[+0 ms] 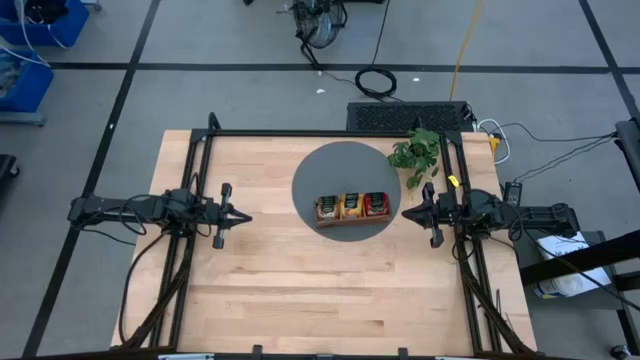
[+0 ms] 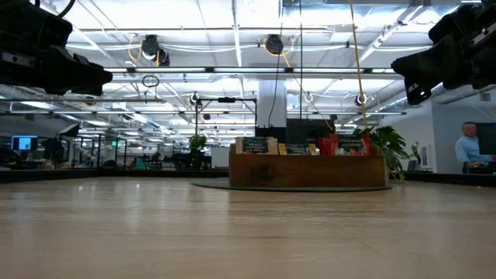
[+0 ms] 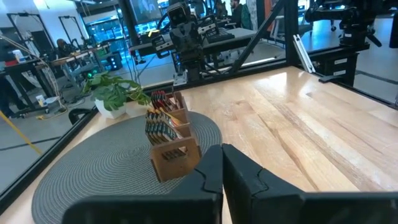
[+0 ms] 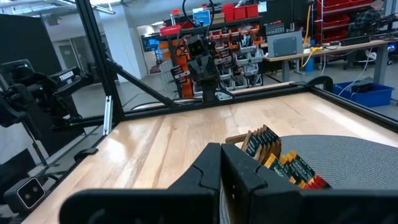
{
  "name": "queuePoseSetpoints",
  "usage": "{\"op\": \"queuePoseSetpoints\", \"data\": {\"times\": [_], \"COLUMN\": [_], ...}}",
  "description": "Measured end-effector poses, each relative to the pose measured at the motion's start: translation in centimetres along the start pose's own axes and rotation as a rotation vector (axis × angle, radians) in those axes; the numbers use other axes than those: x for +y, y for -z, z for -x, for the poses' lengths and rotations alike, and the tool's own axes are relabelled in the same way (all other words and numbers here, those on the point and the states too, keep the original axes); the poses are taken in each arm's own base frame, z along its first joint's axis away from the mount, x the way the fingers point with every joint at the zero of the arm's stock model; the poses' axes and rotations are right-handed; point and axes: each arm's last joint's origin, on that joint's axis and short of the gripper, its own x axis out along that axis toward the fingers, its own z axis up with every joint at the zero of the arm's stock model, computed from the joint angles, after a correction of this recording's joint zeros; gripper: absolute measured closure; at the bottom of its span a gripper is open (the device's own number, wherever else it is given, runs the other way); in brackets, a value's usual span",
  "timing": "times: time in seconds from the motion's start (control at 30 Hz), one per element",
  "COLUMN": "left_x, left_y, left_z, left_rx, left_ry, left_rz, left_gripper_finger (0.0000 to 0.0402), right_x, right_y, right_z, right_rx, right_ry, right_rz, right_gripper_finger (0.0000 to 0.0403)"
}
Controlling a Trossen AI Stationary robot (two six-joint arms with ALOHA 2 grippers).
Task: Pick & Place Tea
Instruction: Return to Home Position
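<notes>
Left gripper [image 1: 244,216], right gripper [image 1: 405,212] closed, flanking tray [image 1: 352,221] of tea [image 1: 352,205]; plant [image 1: 415,152] nearby.

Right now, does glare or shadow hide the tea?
High view: even light, the tea plain in the tray. Low view: ceiling lights behind, tray front dark. Left wrist view: glare on the table beyond the shut left tool at the table's left. Right wrist view: none on the tea past the shut right tool at its right.
</notes>
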Motion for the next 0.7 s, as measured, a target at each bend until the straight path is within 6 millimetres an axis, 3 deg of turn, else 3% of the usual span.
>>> {"op": "queuePoseSetpoints", "data": {"times": [0.33, 0.7], "left_x": [0.00, 0.00], "left_y": [-0.01, -0.02], "left_z": [0.00, 0.00], "left_rx": [-0.001, -0.002], "left_ry": [0.000, 0.000], "left_rz": [0.000, -0.001], "left_gripper_finger": [0.0362, 0.0366], "right_x": [0.00, 0.00], "right_y": [-0.02, -0.03], "right_z": [0.00, 0.00], "right_rx": [-0.002, -0.003], "right_ry": [0.000, 0.000], "right_rz": [0.000, 0.000], "right_gripper_finger": [0.0403, 0.0403]}}
